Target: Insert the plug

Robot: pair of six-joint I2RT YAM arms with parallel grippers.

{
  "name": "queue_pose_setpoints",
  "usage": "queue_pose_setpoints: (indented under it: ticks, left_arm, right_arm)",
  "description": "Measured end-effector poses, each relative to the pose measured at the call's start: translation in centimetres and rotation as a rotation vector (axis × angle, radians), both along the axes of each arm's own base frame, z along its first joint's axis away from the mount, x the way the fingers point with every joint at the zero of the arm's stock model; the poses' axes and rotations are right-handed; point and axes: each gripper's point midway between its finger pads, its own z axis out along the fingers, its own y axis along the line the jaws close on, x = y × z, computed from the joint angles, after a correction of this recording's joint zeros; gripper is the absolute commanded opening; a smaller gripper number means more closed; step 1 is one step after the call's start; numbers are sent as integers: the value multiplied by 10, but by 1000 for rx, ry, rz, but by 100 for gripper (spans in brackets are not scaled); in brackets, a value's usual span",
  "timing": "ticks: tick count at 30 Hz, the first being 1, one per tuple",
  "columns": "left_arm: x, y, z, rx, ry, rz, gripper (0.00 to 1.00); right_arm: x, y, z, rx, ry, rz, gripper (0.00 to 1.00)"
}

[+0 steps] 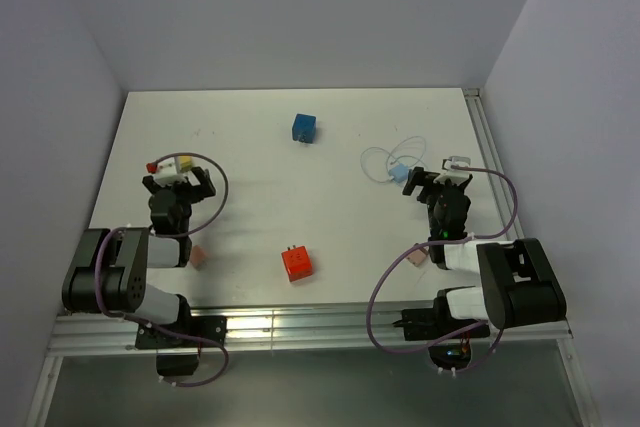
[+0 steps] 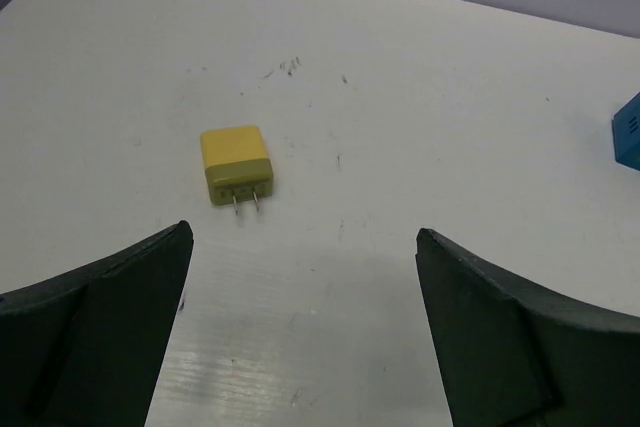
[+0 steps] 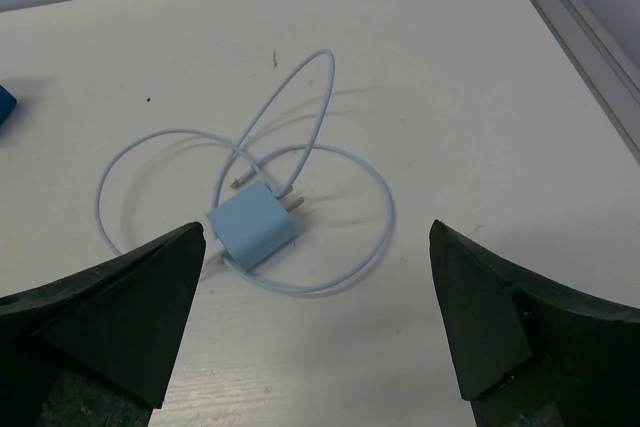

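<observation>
Left fingers (image 2: 100, 337): spread wide
Right fingers (image 3: 100, 317): spread wide
Yellow plug (image 2: 238, 169): laid flat, prongs pointed near
Blue plug (image 3: 252, 226): ringed by cable (image 3: 330, 87)

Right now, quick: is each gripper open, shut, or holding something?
Left gripper: open, holding nothing; the yellow plug lies loose ahead of it.
Right gripper: open, holding nothing; the light blue plug lies loose ahead of it.

White table (image 1: 250, 147), yellow plug (image 2: 237, 168) with olive front band mid-left, pale blue plug (image 3: 253, 225) and matching cable (image 3: 389, 209), blue box (image 1: 304, 128) upper middle, red box (image 1: 297, 263) lower middle.
</observation>
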Motion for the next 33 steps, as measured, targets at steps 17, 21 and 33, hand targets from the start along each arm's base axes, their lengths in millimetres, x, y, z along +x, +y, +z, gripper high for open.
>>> queue_pose_setpoints:
  ticks: [17,21,33]
  left_arm:
    - [-20,28,98,-555,-28,351,100]
    - [-23,5,94,-639,56,266,100]
    - [-45,-85,71,-741,320,-128,94]
  right_arm:
    - [-2,-1,27,-48,-37,-58,100]
    - [-9,9,57,43,-72,-140,100]
    - [-27,19,70,367,365,-248,100]
